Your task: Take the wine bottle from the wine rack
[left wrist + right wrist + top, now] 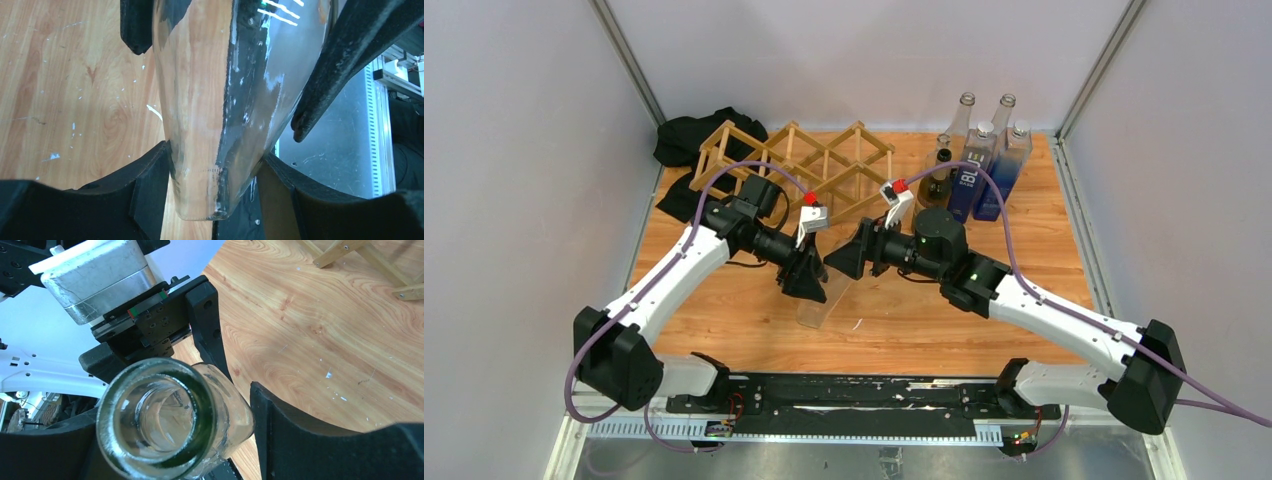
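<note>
Wine bottle (816, 308) hangs at lower centre, clear of the wine rack (824, 160) at upper centre. Left gripper (805, 282) is clamped on it, probably bearing the weight. Right gripper (849, 262) has its jaws closed on it toward the mouth end, probably taking it over.

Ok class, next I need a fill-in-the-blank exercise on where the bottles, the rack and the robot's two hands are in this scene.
1. The clear glass wine bottle is clamped in the robot's ___.
2. The light wooden lattice wine rack holds ___ bottles.
3. The clear bottle's mouth end is also gripped by the ___.
4. The tall blue bottles beside the rack stand ___.
Missing words: left hand; no; right hand; upright.
</note>
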`<action>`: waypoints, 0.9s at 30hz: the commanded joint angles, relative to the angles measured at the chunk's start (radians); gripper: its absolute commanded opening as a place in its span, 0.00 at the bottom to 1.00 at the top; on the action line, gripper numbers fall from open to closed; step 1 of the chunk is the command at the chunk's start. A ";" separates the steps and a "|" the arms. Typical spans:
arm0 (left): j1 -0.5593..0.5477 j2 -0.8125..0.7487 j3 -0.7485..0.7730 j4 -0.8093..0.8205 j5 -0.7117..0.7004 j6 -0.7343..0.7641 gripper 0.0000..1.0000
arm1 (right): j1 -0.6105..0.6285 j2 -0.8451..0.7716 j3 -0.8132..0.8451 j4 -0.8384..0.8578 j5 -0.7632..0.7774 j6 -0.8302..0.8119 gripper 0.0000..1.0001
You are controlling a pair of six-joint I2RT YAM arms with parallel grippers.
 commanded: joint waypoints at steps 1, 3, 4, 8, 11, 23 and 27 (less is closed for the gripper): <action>-0.004 -0.027 0.037 0.028 0.075 -0.025 0.24 | 0.018 -0.006 0.027 -0.018 0.023 -0.032 0.10; -0.004 -0.024 0.044 0.026 0.035 -0.036 0.57 | 0.018 -0.032 0.026 -0.059 0.056 -0.050 0.00; -0.004 -0.024 0.052 0.026 0.004 -0.040 0.76 | 0.018 -0.047 0.026 -0.083 0.076 -0.063 0.00; -0.003 -0.041 0.078 0.028 -0.159 -0.043 1.00 | 0.013 -0.128 0.033 -0.206 0.218 -0.141 0.00; -0.002 -0.056 0.106 0.029 -0.285 -0.053 1.00 | -0.016 -0.180 0.050 -0.326 0.325 -0.197 0.00; 0.038 -0.072 0.182 0.039 -0.622 -0.105 1.00 | -0.295 -0.281 0.034 -0.534 0.515 -0.352 0.00; 0.086 -0.074 0.174 0.068 -0.632 -0.131 1.00 | -0.443 -0.243 0.024 -0.508 0.525 -0.357 0.00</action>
